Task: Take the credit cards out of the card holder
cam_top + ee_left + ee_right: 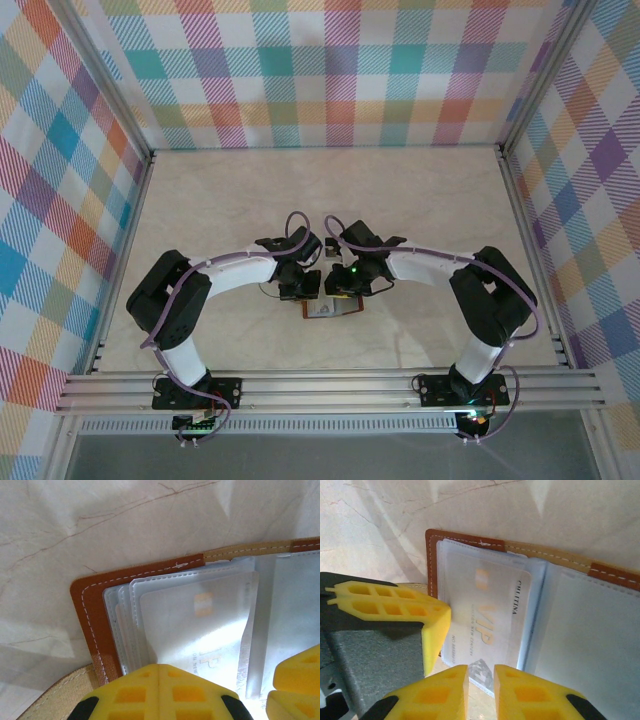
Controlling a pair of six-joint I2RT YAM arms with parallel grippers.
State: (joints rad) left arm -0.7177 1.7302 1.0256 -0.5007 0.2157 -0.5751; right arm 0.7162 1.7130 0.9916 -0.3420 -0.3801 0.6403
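Observation:
The card holder (335, 308) lies open on the table between the two grippers. Its brown leather edge (87, 610) frames clear sleeves. The front sleeve holds a pale silvery credit card (200, 625), seen with gold lettering in the right wrist view (490, 615). My left gripper (159, 666) is shut, and its joined tips are at the left edge of the holder. My right gripper (481, 669) stands narrowly open, with the card's near corner in the gap between its fingertips. The left gripper's yellow finger (395, 605) sits just left of the card holder (432, 555).
The pale marbled tabletop (320, 200) stretches beyond the holder towards plaid walls (320, 70). The two arms (230, 270) curve in from both sides, and their wrists nearly touch above the holder. A metal rail (320, 385) runs along the near edge.

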